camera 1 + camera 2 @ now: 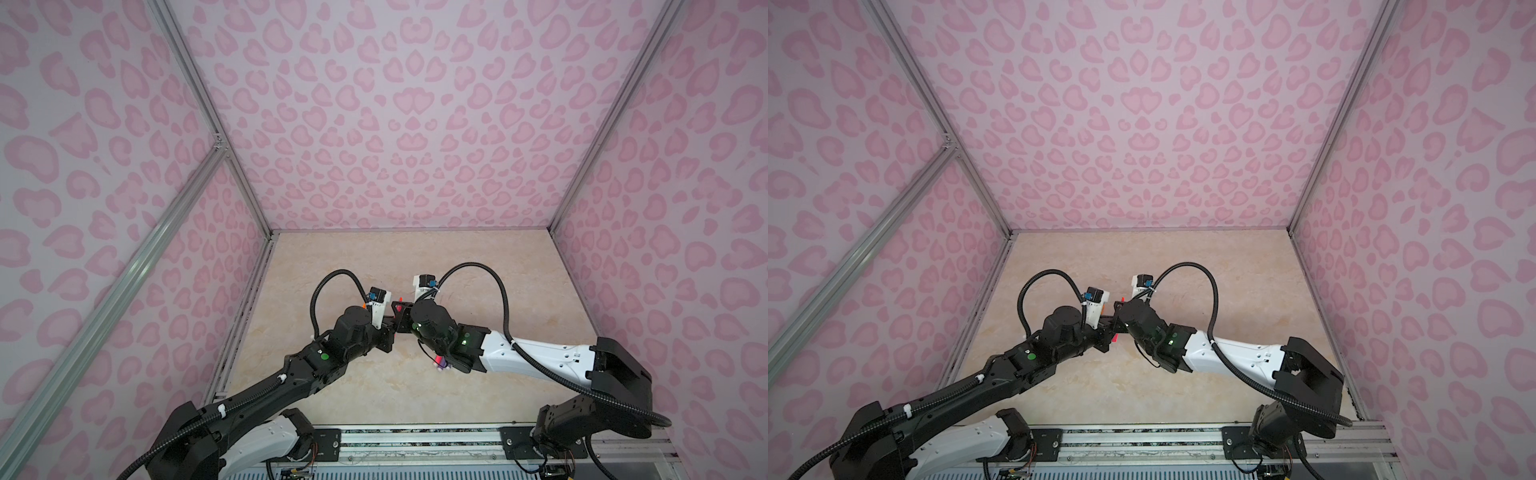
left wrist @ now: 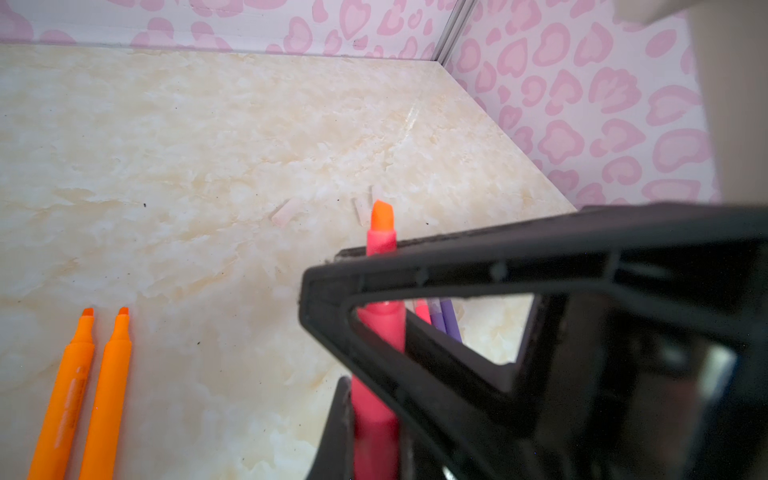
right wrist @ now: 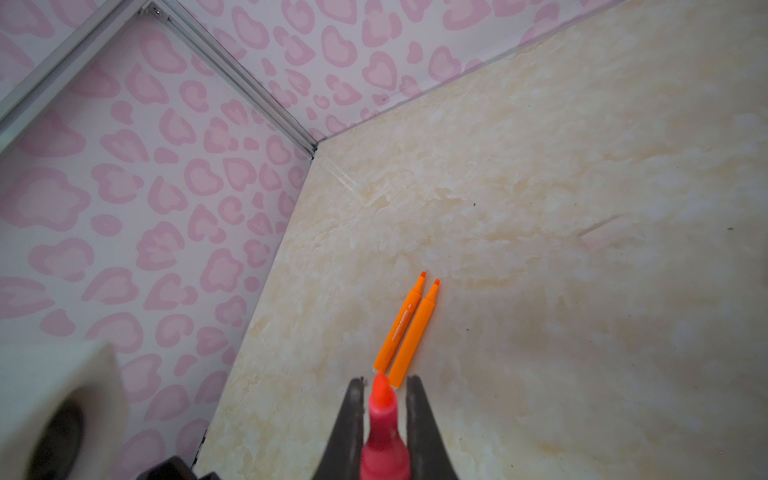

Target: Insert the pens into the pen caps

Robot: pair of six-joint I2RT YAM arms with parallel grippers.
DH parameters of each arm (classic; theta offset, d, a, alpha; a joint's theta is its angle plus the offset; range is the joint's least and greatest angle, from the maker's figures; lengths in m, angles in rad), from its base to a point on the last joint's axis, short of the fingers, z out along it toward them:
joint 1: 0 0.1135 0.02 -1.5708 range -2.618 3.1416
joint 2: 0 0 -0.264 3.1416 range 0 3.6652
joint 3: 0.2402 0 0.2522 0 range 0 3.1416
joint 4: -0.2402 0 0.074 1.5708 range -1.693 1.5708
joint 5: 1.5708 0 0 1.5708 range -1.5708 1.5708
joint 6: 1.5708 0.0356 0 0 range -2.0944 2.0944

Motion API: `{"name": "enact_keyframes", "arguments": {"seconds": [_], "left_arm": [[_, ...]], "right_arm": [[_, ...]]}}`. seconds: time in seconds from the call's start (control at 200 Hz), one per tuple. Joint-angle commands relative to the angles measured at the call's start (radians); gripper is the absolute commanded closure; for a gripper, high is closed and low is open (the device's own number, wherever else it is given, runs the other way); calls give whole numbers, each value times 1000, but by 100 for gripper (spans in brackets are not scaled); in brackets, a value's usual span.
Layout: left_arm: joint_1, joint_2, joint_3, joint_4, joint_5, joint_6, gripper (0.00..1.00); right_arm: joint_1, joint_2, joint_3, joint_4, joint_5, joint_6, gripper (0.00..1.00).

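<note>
- My left claw [image 2: 365, 415] is clenched on the pink pen [image 2: 380, 328], low on its barrel.
- My right claw [image 3: 386, 380] stands around the same pen, one finger on each side near the tip. Whether it presses the pen or only flanks it, I cannot tell.
- The pen is held above the desk [image 2: 166, 166]. Its long axis runs forward out of both claws, with the orange tip toward the back wall.
- The pen caps [image 2: 286, 212] lie flat on the desk beyond that tip, apart from it. I judge the tip must come down and line up with one cap's mouth.
- Which arm is nearer to the caps, the top views do not show.
- Two orange pens [image 3: 409, 328] lie side by side, with a narrow gap between them. The purple pens [image 2: 446, 320] lie on the desk beneath my right arm.
- One orange pen carries print along its barrel, too small to read, and I can read no brand.
</note>
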Motion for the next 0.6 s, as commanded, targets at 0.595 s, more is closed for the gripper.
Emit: {"name": "enact_keyframes", "arguments": {"seconds": [0.595], "left_arm": [[115, 170, 93, -105, -172, -137, 97]], "right_arm": [[-387, -132, -141, -261, 123, -55, 46]]}}
